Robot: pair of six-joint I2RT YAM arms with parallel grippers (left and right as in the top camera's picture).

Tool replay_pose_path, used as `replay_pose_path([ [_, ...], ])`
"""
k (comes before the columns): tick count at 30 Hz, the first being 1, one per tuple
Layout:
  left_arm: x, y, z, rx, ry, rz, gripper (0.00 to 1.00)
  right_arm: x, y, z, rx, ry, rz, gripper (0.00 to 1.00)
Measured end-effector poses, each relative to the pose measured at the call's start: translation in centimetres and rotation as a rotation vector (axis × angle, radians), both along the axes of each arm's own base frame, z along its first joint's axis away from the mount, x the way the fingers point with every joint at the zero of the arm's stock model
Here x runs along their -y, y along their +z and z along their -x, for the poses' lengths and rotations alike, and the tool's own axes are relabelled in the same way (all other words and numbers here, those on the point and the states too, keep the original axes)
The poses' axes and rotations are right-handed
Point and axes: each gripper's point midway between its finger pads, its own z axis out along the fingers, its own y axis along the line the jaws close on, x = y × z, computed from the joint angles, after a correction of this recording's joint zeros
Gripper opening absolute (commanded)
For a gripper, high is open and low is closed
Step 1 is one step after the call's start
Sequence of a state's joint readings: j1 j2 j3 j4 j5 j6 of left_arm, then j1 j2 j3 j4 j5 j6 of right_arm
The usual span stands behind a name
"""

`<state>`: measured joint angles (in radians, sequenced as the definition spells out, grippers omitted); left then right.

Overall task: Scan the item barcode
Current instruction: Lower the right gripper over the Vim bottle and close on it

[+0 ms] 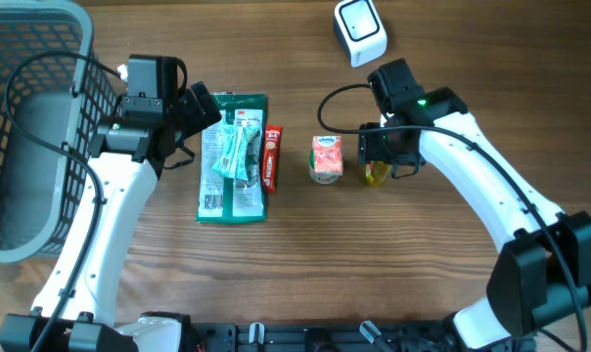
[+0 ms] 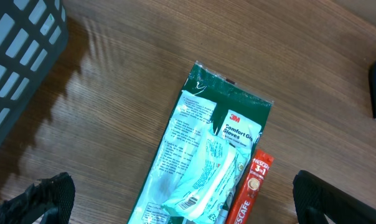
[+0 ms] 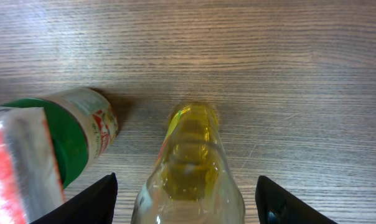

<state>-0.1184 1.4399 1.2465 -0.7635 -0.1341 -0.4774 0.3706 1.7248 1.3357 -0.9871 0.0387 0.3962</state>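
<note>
A small clear bottle of yellow liquid [image 3: 191,168] stands on the wooden table, and only a sliver of it [image 1: 376,175] shows under the right arm in the overhead view. My right gripper [image 3: 188,202] straddles it, open, with a gap between each finger [image 3: 91,202] and the bottle. The white barcode scanner [image 1: 359,31] stands at the back of the table. My left gripper [image 2: 182,199] hangs open above a green 3M gloves packet [image 2: 206,155], whose barcode faces up.
A red Nescafe sachet [image 1: 272,156] lies along the gloves packet's [image 1: 232,156] right edge. A red-and-white carton [image 1: 326,159] and a green-capped jar [image 3: 73,140] sit just left of the bottle. A grey plastic basket [image 1: 41,127] fills the left side.
</note>
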Motion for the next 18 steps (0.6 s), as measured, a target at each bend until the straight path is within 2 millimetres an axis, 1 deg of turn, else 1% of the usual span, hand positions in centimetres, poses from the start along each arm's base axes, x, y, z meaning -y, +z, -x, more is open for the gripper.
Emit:
replay_pose_path([
  [4, 0.0, 0.0, 0.0, 0.0, 0.0, 0.0, 1.0, 0.03, -1.08, 0.08, -0.03, 0.0, 0.011, 0.64],
  [5, 0.0, 0.0, 0.0, 0.0, 0.0, 0.0, 1.0, 0.03, -1.08, 0.08, -0.03, 0.0, 0.011, 0.64],
  [7, 0.0, 0.0, 0.0, 0.0, 0.0, 0.0, 1.0, 0.03, -1.08, 0.08, -0.03, 0.0, 0.011, 0.61],
  [14, 0.0, 0.0, 0.0, 0.0, 0.0, 0.0, 1.0, 0.03, -1.09, 0.09, -0.03, 0.0, 0.012, 0.6],
  [18, 0.0, 0.0, 0.0, 0.0, 0.0, 0.0, 1.0, 0.06, -1.1, 0.16, -0.033, 0.0, 0.013, 0.58],
])
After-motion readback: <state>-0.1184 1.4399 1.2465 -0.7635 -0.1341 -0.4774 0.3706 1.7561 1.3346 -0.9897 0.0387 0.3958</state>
